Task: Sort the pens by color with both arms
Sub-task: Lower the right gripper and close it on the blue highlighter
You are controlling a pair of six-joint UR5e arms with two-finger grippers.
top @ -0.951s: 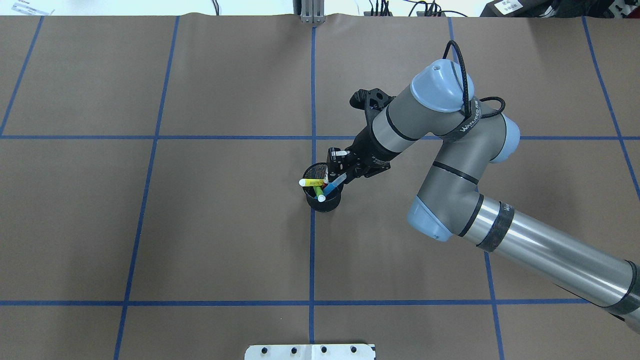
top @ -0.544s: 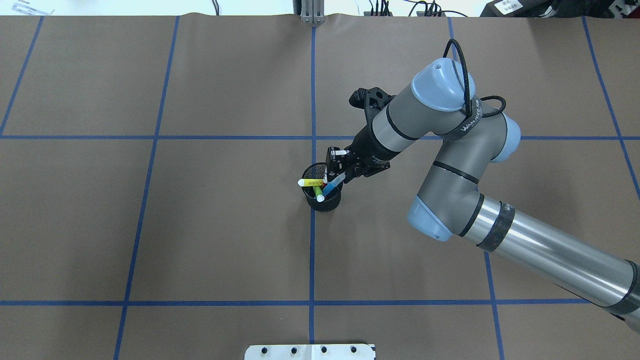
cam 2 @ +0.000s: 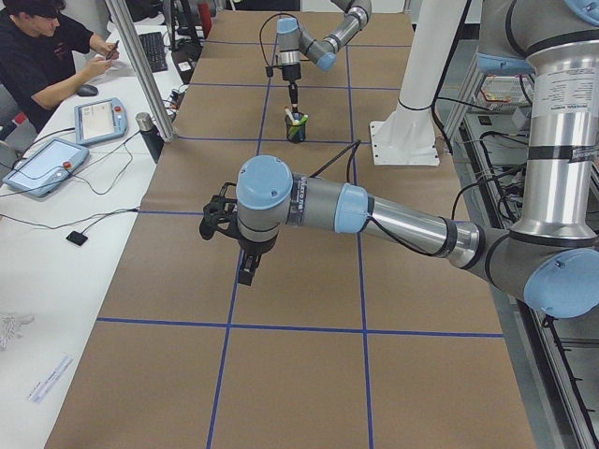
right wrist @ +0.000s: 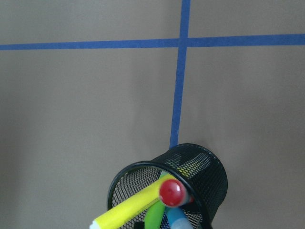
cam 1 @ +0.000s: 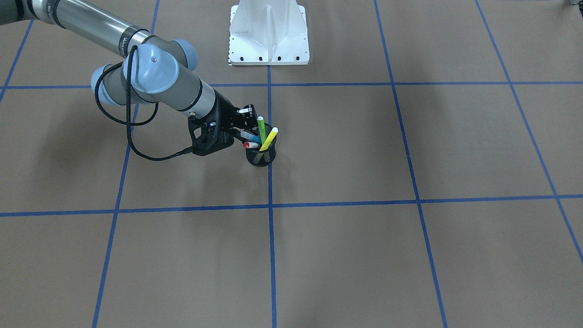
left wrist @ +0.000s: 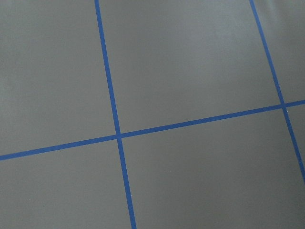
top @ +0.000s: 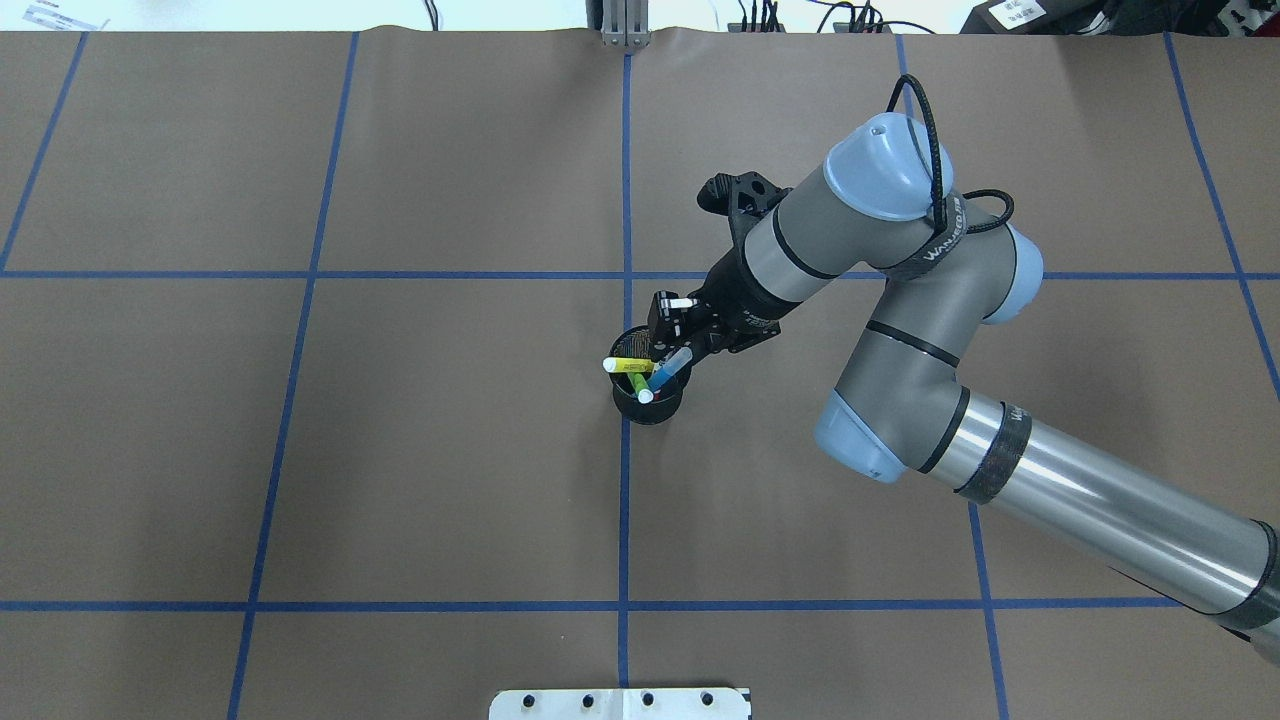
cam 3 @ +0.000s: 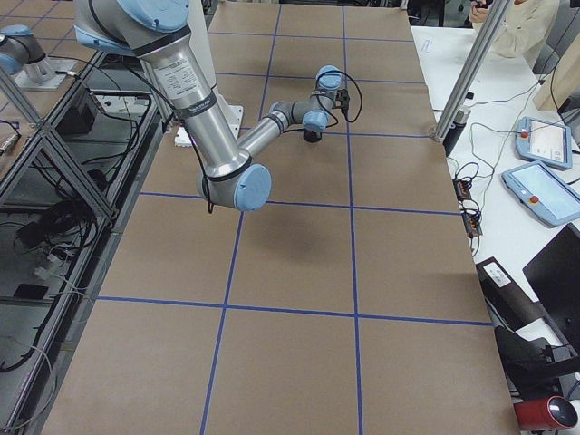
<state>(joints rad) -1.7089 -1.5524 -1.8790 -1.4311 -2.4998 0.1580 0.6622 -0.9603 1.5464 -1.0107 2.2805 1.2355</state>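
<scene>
A black mesh cup point(top: 650, 408) stands at the table's middle and holds all the pens: yellow point(top: 625, 365), green point(top: 638, 385), blue point(top: 665, 370) and red-capped point(cam 1: 246, 145). They lean out of its rim. My right gripper point(top: 678, 338) is just beside and over the cup's far right rim, jaws apart, with the blue pen's upper end between or close under them. The right wrist view looks down on the cup point(right wrist: 209, 167) and the red cap point(right wrist: 172, 192). My left gripper point(cam 2: 245, 271) shows only in the exterior left view, above bare table; I cannot tell its state.
The white pedestal base point(cam 1: 268, 36) stands at the robot's side of the table. Blue tape lines point(top: 625, 500) divide the brown table into squares. A person point(cam 2: 47, 56) sits with tablets at a side desk.
The right gripper has opened a little. The yellow pen's tip has shifted slightly right. The cup has stayed in place.
</scene>
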